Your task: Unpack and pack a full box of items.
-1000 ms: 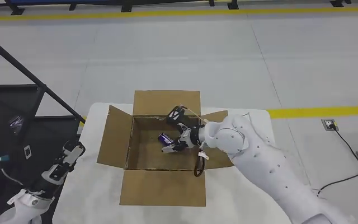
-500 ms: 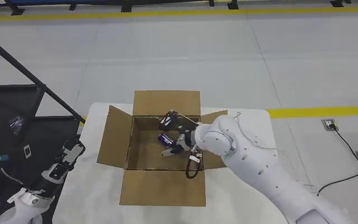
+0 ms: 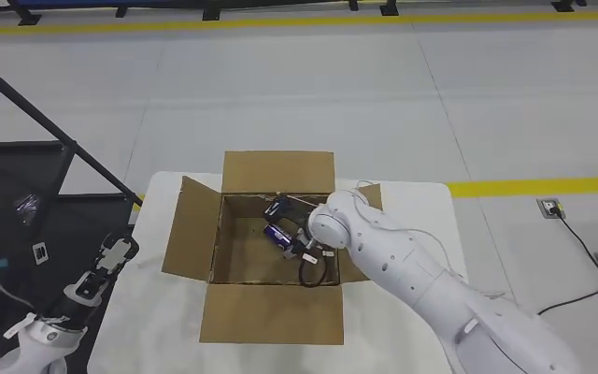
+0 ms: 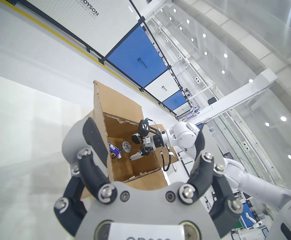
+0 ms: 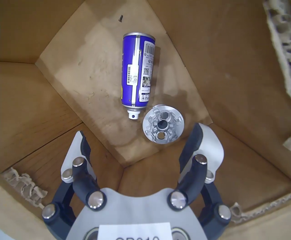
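Note:
An open cardboard box (image 3: 271, 313) stands on the white table. A blue spray can (image 5: 137, 75) lies on its side on the box floor, nozzle toward a round silver metal part (image 5: 163, 127) right beside it. My right gripper (image 5: 139, 130) hangs open inside the box just above these two and holds nothing. In the top view the right gripper (image 3: 297, 245) sits next to the can (image 3: 277, 234). My left gripper (image 4: 145, 123) is open and empty, off the table's left side, facing the box (image 4: 118, 109). From there the can (image 4: 114, 150) and the metal part (image 4: 126, 146) show.
A small black screw (image 5: 120, 17) lies in a far corner of the box floor. The box flaps are folded outward on all sides. A black slanted pole (image 3: 56, 131) and dark equipment stand left of the table (image 3: 402, 318).
My right arm has pushed further left and deeper into the box, bringing its gripper over the can and metal part. The left arm has barely shifted.

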